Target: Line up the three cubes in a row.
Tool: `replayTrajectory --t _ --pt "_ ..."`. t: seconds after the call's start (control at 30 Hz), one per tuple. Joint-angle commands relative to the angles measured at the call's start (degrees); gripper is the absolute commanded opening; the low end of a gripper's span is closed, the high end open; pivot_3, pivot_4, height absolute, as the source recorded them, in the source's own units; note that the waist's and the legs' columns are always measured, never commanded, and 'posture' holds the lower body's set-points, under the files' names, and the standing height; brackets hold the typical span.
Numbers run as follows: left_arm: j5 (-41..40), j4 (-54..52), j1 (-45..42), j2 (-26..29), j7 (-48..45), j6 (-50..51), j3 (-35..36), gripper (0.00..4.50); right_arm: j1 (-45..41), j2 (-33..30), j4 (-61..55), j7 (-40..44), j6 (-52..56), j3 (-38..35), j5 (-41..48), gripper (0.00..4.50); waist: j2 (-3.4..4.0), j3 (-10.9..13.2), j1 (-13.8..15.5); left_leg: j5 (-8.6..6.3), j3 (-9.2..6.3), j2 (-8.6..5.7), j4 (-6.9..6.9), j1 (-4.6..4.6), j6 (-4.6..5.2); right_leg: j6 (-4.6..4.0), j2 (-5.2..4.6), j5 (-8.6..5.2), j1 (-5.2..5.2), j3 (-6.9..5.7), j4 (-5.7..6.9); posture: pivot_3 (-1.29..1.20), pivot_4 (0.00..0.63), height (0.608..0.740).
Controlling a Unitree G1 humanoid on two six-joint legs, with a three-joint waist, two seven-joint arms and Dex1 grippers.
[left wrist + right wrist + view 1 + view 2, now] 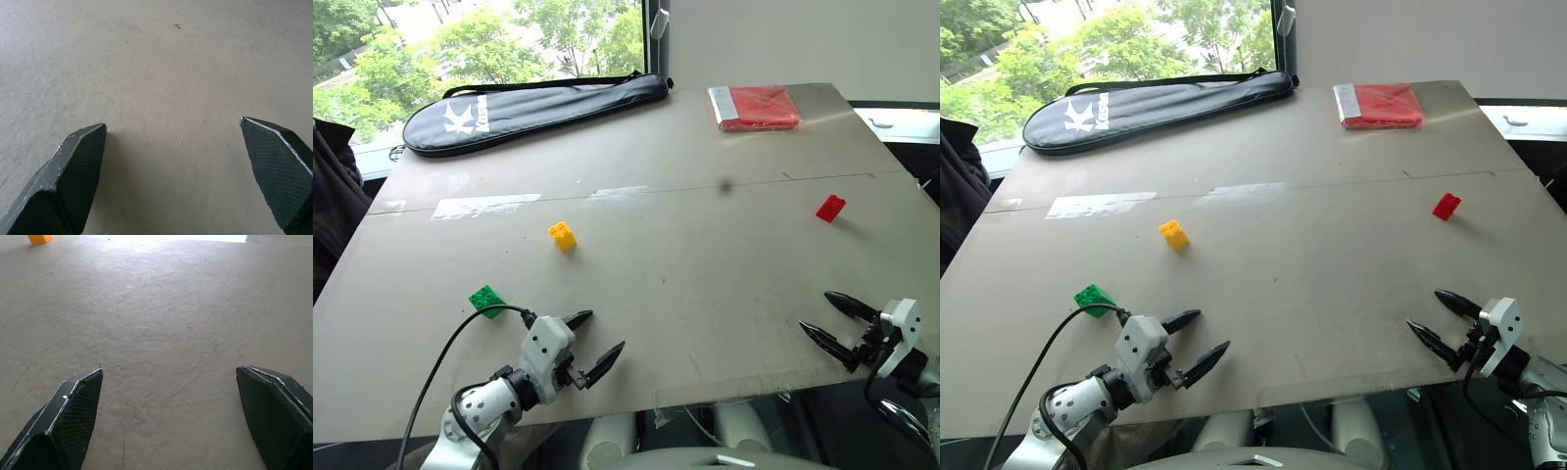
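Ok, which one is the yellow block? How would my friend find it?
Start at the long black zipped racket bag along the far edge of the grey table. Come toward the robot, past the shiny tape strips: the small yellow plastic studded block sits alone there. The green block lies nearer the left pincer, the red block far right.

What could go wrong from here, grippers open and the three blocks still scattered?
1. The red cube sits near the table's right edge; a nudge from the right gripper might knock it off.
2. The green cube sits below the left gripper's cable, which could drag it.
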Motion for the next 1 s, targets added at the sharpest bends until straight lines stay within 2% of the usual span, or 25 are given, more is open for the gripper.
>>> replayTrajectory --t 0.03,0.4,0.57,0.77,0.83,0.9,1.0 --pt "-0.08 -0.05 0.67 -0.06 0.05 1.65 -1.34 4.47 0.57 0.37 -1.29 -0.10 0.71 0.92 -0.04 4.50 0.00 0.04 0.00 0.00 0.00 0.00 0.00 -0.01 0.00 0.00 0.00 0.00 -0.01 0.00 0.00 0.00 0.150 0.740" --pt "0.05 0.08 1.21 -0.13 -0.42 1.26 -1.39 4.47 0.87 0.92 -3.14 -2.29 2.11 0.01 0.68 4.50 0.02 0.10 0.05 0.00 -0.01 -0.01 -0.03 -0.09 0.00 0.00 -0.01 0.00 -0.11 -0.03 -0.03 0.00 0.150 0.740" --pt "-2.27 -2.90 -2.29 1.46 -2.78 3.20 -1.82 4.47 -6.30 3.88 -4.02 -17.83 5.94 -2.26 -1.91 4.50 0.02 0.27 -0.02 0.00 0.07 -0.01 -0.03 -0.11 0.00 0.00 -0.02 0.00 -0.18 0.02 -0.03 0.00 0.150 0.740" --pt "-8.43 -8.43 -13.89 6.89 -7.81 10.92 -2.05 4.47 -19.99 9.71 -1.07 -44.63 14.50 -3.13 -9.74 4.50 0.04 0.49 0.07 0.06 0.06 -0.08 -0.01 -0.71 -0.03 -0.05 0.12 0.06 -0.73 0.03 0.09 0.00 0.150 0.740" --pt "-11.41 -9.58 -17.33 8.48 -9.22 13.74 -1.59 4.47 -23.49 11.66 0.67 -49.95 15.55 -3.95 -10.27 4.50 0.06 0.47 0.09 0.10 -0.04 -0.13 -0.01 -1.08 -0.11 -0.29 0.18 0.26 -1.07 -0.03 0.14 0.00 0.150 0.740" --pt "-15.51 -10.55 -22.51 10.24 -10.70 17.43 -0.86 4.47 -27.57 13.01 3.71 -53.78 15.39 -3.95 -11.27 4.50 0.06 0.47 0.08 0.25 -0.06 -0.20 -0.08 -1.25 -0.39 -0.12 0.18 0.36 -1.24 -0.02 0.12 0.00 0.150 0.740" --pt "-20.25 -11.22 -28.65 12.68 -12.58 21.83 -0.17 4.47 -32.09 13.68 8.56 -55.62 13.23 -2.86 -12.82 4.50 0.05 0.48 -0.06 0.26 -0.06 -0.24 -0.15 -1.44 -0.41 -0.11 0.13 0.37 -1.39 -0.02 0.04 0.00 0.150 0.740"
